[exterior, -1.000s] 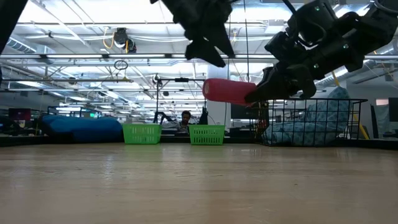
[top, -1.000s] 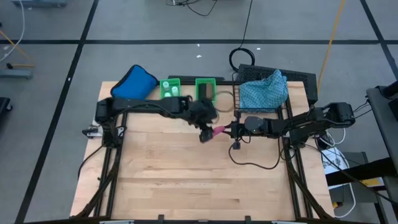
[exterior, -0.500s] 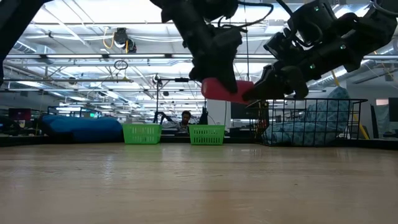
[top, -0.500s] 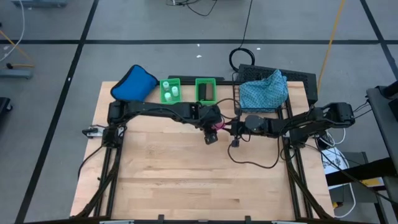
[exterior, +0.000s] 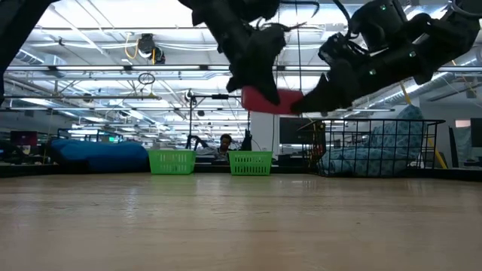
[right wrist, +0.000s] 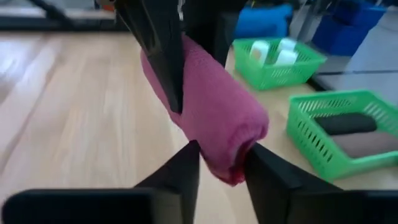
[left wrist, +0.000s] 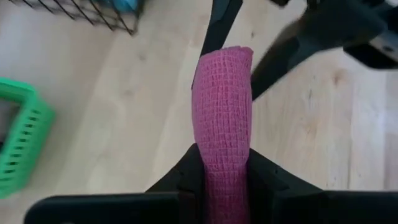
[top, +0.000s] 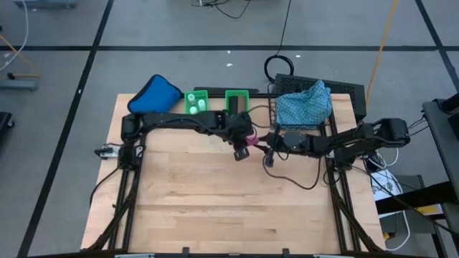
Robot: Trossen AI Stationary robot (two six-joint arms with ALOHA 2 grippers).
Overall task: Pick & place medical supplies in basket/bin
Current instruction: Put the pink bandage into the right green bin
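Note:
A pink roll [top: 251, 136] hangs in the air over the table's far middle, between both grippers. My left gripper [left wrist: 224, 155] is shut on one end of it. My right gripper [right wrist: 221, 152] is opening around the other end. The black wire basket [top: 283, 125] stands at the far right, and the blue-green patterned cloth [top: 305, 104] lies in it. Three white bottles with teal caps [right wrist: 273, 50] stand in one green bin [top: 197, 102]. A black roll [right wrist: 348, 121] and a brown roll [right wrist: 367, 143] lie in the other green bin [top: 237, 104]. My left gripper pinches the pink roll's left end [left wrist: 222, 143] between its two fingers, slanting down from above and from the table's left. The roll sticks out past the fingertips and is clear of the table. My right gripper is opening its two fingers around the roll's right end [right wrist: 227, 158], coming from the table's right and slanting slightly down. The roll runs on ahead of the fingers, about level and well above the wood.
A solid blue padded pouch [top: 154, 97] lies at the far left corner. A black cable [top: 287, 179] trails from my right arm across the wood. The table's near half is bare wood [top: 229, 208].
My left gripper has come in from the left and taken hold of the free end of the pink roll, which my right gripper is now letting go of. The roll and my right gripper have risen slightly and shifted a little toward the far edge.

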